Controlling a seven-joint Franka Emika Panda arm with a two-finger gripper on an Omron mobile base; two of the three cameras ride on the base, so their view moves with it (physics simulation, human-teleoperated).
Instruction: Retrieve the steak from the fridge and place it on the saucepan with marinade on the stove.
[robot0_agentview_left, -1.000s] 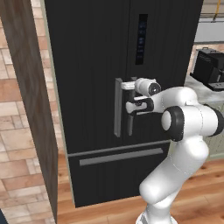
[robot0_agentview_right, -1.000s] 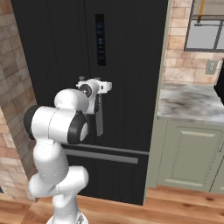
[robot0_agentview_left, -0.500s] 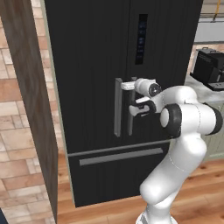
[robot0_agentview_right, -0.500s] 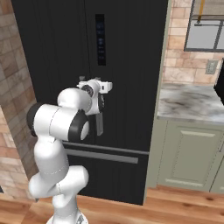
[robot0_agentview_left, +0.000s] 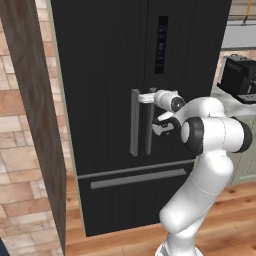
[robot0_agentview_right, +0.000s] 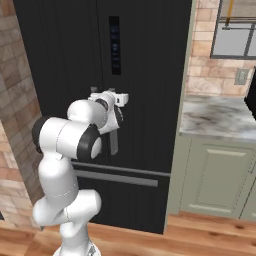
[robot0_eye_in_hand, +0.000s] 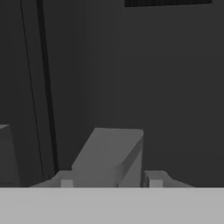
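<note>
1. The step in hand was opening the fridge (robot0_agentview_left: 110, 75), judging from how things stood: both doors were flush and shut, and the gripper (robot0_agentview_left: 151, 98) was up against the right door's bar handle (robot0_agentview_left: 149, 131), near its top end.

2. In the hand view the handle (robot0_eye_in_hand: 111, 157) rose as a grey block straight ahead of the hand, between the two fingertips (robot0_eye_in_hand: 151, 180). The jaws bracketed it, one to each side, partway in. Whether the pads already pressed on the bar I could not tell, since the contact line sat at the very bottom of that view.

3. The next move probably called for a firm clamp on the bar, then a pull back toward the robot along an arc about the right door's outer hinge, away from the centre seam. A straight tug risked the bar slipping out of the jaws.

4. The handle's long axis ran vertically, parallel to the door seam (robot0_eye_in_hand: 41, 87), which lay beyond the hand on its left. The twin handle (robot0_agentview_left: 134, 122) of the left door stood just beside it, past that seam.

5. From the right base view, the gripper (robot0_agentview_right: 120, 100) reached forward roughly level, square to the door face.

6. The steak was presumably behind the shut doors, ahead of the hand.
</note>
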